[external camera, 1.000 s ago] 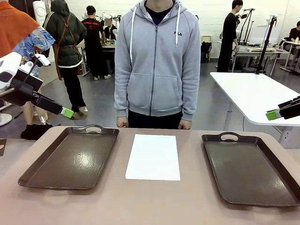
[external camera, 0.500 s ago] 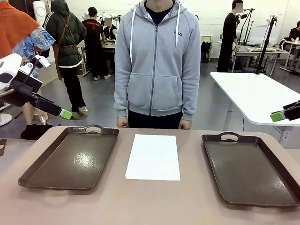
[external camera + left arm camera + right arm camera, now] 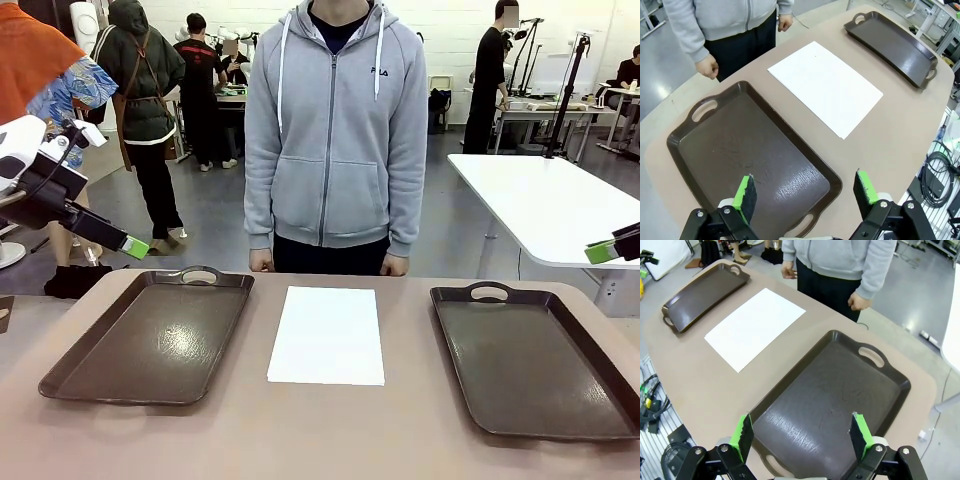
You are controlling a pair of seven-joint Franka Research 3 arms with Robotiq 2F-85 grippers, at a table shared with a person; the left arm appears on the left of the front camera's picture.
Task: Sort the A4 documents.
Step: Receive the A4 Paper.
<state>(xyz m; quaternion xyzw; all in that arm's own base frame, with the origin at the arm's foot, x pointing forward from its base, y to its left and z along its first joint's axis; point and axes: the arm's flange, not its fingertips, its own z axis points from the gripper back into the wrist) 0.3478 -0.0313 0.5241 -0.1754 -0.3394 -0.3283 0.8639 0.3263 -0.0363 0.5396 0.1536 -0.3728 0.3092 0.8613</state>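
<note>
Documents [image 3: 326, 334] flat between brown trays [image 3: 160, 335] [image 3: 540, 360], perhaps one sheet (left tool [image 3: 805, 190], right tool [image 3: 802, 434] spread), person [image 3: 335, 130] behind.

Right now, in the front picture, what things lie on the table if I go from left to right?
Dark brown handled tray → white rectangular paper sheet → second dark brown handled tray.

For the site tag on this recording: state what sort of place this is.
Probably a robotics lab or open workshop: white rectangular work tables, black metal equipment stands, and bundled black cables beside the tan round-cornered table.
</note>
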